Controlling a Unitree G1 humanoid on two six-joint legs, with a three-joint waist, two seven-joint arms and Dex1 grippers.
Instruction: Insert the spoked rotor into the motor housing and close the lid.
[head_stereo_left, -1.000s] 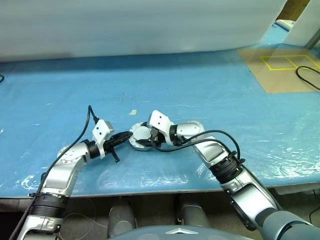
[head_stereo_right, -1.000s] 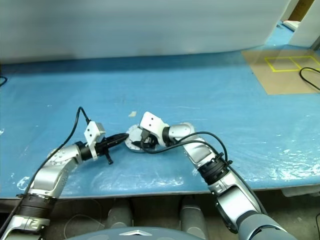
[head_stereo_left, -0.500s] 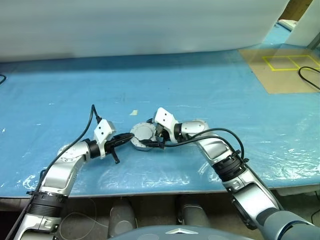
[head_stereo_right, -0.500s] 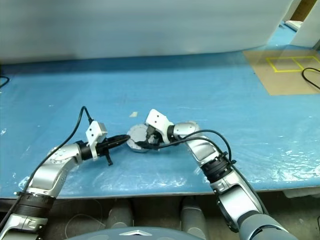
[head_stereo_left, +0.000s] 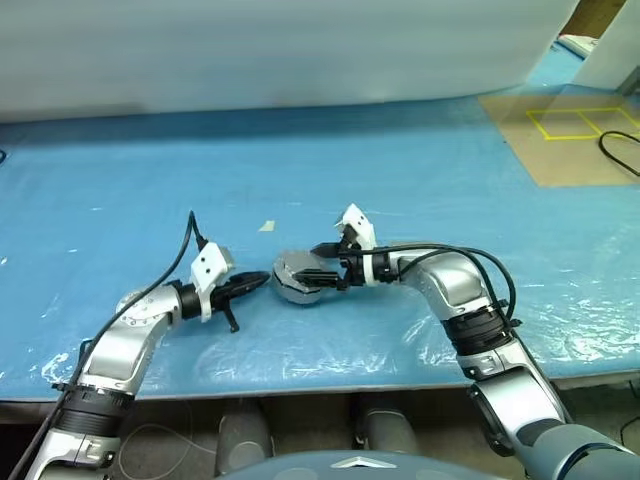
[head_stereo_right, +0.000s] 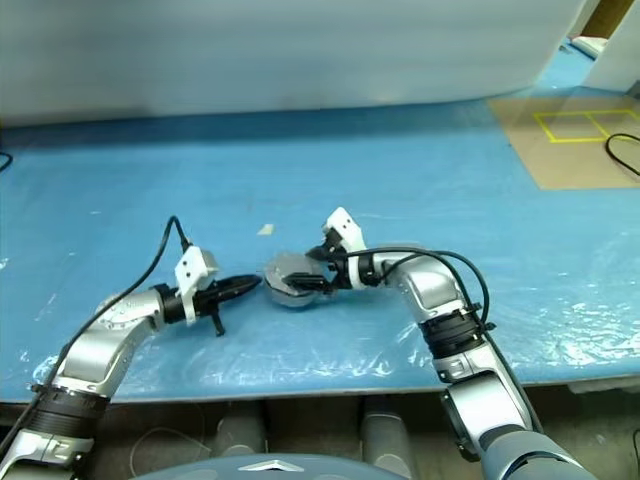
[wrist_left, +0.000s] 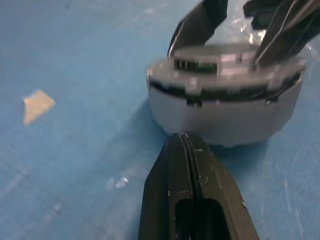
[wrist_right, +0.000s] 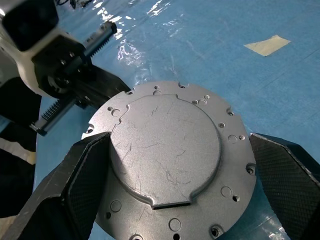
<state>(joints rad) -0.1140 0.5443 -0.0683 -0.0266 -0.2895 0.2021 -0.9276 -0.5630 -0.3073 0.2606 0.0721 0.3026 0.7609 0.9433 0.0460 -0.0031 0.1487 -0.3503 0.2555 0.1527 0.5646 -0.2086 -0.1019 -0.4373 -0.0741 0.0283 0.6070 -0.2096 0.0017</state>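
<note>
The motor housing (head_stereo_left: 300, 277) is held tilted above the blue table cover (head_stereo_left: 420, 170), with the lid (wrist_right: 165, 145) folded down over it, plain grey face up. A thin dark seam between lid and case is seen in the left wrist view, so the lid is judged to be down but perhaps not fully seated. The rotor cannot be seen; it is presumed to be inside.

The right gripper (head_stereo_left: 325, 262) is spread wide, one finger on each side of the housing, and the housing is clasped between them. The left gripper (head_stereo_left: 252, 285) is pressed fully together, holds nothing, and points at the housing's side wall from just beside it, on the side away from the right gripper.

The housing is judged to be stiff, all metal and fairly heavy for its width, with a smooth, scratched top and a plain wall that could slip between hard fingers. It is best taken across its width, low on the side wall, clear of the seam and the hinge side. A push on the raised centre of the lid is judged the safer way to seat it. A scrap of tape (head_stereo_left: 266, 226) lies beyond the housing, apart from it.
</note>
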